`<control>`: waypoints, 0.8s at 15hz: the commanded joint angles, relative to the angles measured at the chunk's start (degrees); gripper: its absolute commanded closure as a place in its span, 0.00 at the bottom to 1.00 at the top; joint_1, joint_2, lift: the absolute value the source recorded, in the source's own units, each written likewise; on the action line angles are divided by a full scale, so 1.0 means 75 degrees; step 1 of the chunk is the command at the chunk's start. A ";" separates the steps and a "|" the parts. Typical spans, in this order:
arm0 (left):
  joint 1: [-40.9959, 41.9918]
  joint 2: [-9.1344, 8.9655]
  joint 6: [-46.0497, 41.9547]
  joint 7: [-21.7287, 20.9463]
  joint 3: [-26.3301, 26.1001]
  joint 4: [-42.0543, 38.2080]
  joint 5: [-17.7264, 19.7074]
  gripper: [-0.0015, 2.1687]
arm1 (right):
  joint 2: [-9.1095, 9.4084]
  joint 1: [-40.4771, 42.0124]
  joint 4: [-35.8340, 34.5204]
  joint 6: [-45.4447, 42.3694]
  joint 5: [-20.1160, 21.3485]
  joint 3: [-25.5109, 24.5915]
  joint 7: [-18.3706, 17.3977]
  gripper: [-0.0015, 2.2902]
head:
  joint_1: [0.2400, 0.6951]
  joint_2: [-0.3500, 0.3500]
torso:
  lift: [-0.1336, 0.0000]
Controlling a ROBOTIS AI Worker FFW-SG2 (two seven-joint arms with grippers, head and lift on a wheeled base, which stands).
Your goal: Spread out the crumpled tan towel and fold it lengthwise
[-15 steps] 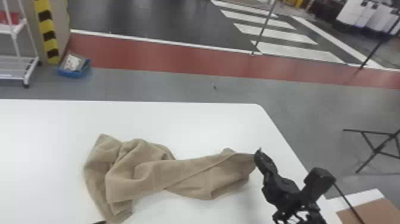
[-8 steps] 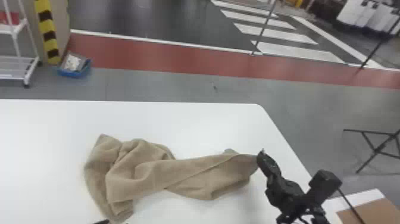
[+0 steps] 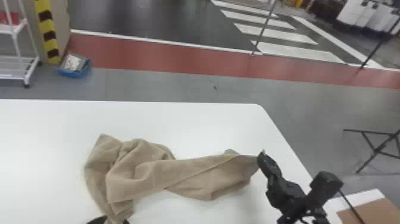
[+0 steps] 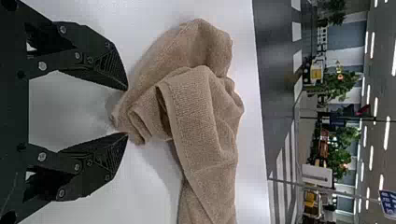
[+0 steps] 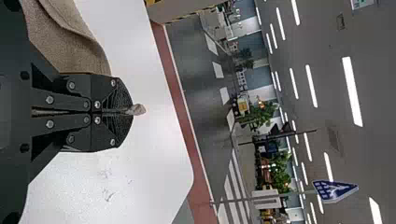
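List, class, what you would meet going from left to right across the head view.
White rack → blue tray on the floor → tan towel → right gripper → black metal frame.

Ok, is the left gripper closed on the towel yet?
No, its two fingers stand wide apart at the near end of the towel, with a gap between the tips of the left gripper.

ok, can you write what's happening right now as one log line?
right gripper: shut on right end of tan towel | left gripper: open at bunched left end | towel: on white table, crumpled, not folded
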 commanded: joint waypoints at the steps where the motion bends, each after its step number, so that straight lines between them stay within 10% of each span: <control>1: -0.0072 -0.0020 0.0007 -0.0001 0.0004 0.0107 -0.0008 0.36 | 0.0007 0.0004 0.0000 0.0008 -0.0006 -0.0024 0.0000 0.58 | 1.00 0.00 | 0.07; 6: -0.0130 -0.0043 0.0077 0.0104 -0.0008 0.0177 -0.0043 0.64 | 0.0007 -0.0067 0.0035 0.0008 -0.0018 -0.0071 0.0000 0.58 | 1.00 0.00 | 0.07; 12: -0.0001 0.0050 0.0030 0.0222 0.0390 -0.0655 -0.0149 0.64 | 0.0007 -0.0184 0.0011 0.0008 -0.0146 -0.0165 0.0176 0.58 | 1.00 0.00 | 0.07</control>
